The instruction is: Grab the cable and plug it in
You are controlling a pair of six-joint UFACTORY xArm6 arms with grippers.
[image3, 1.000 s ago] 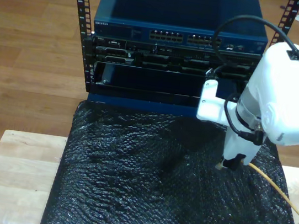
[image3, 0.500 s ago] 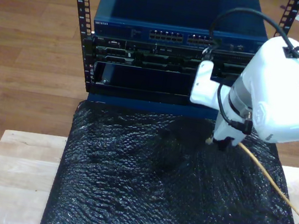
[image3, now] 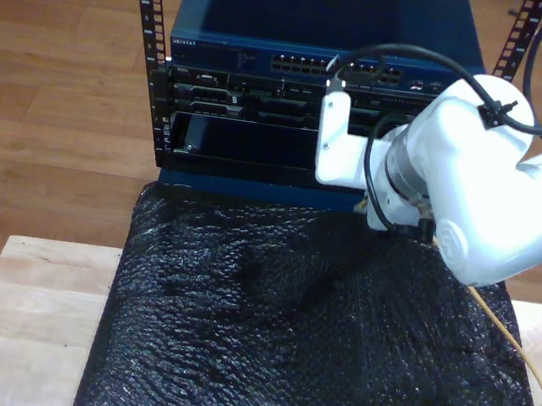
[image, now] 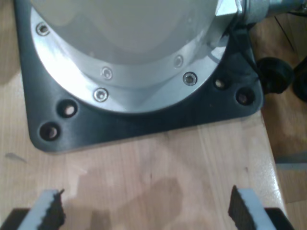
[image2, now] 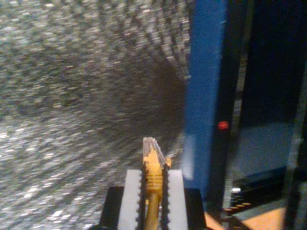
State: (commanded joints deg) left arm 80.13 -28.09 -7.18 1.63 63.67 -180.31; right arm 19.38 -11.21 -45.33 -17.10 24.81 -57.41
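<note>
Black bubble-wrap sheet over pale wood table, wood floor beyond, blue switch rack behind, my second gripper clamped on yellow cable nr rack front, clear plug fwd, my first gripper spread wide over black base plate.

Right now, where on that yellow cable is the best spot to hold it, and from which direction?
Just behind the clear plug, on the ribbed yellow boot, as my second gripper holds the cable now. Pads close on the boot's two sides, coming from behind along the cable's length. That leaves the tip free and pointing left, alongside the blue rack's front.
</note>
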